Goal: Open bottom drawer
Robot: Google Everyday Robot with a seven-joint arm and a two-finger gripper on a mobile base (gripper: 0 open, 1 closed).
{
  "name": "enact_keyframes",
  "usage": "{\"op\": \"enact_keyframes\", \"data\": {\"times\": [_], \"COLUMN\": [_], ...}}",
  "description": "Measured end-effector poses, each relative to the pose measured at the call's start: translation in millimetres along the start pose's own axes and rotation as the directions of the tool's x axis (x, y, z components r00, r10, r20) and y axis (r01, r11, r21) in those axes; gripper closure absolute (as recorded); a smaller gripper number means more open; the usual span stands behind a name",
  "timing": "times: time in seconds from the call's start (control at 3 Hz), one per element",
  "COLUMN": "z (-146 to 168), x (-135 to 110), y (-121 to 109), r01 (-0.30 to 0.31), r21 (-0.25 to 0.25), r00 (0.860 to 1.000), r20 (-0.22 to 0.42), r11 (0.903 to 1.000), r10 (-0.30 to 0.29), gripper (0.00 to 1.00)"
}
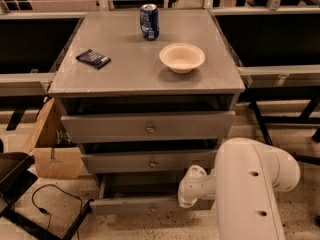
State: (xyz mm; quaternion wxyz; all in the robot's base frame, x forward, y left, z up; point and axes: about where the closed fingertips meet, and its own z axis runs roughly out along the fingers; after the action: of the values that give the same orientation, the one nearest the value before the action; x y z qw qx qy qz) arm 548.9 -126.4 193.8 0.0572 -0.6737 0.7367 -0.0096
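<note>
**Gripper beside the drawer front's right part**

Bottom drawer lay low in the frame. Its narrow front ran left to right and seemingly stood forward of the two drawers above. The single arm's gripper, at lower centre, overlapped that front's right part, so the panel's middle lay to its left. The gripper was slightly open; contact I could not tell. A pull would likely run toward the bottom edge. Counted: three drawers, one can, one bowl, one dark packet.
</note>
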Motion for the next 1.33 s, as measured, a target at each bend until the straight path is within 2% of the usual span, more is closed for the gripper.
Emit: {"op": "enact_keyframes", "data": {"times": [1.0, 1.33], "z": [0.0, 0.1], "x": [0.0, 0.0], "y": [0.1, 0.1], "r01": [0.000, 0.000], "r21": [0.000, 0.000], "r00": [1.000, 1.000], "r20": [0.000, 0.000], "r11": [1.0000, 1.0000], "r10": [0.000, 0.000], "gripper": [0.11, 0.00]}}
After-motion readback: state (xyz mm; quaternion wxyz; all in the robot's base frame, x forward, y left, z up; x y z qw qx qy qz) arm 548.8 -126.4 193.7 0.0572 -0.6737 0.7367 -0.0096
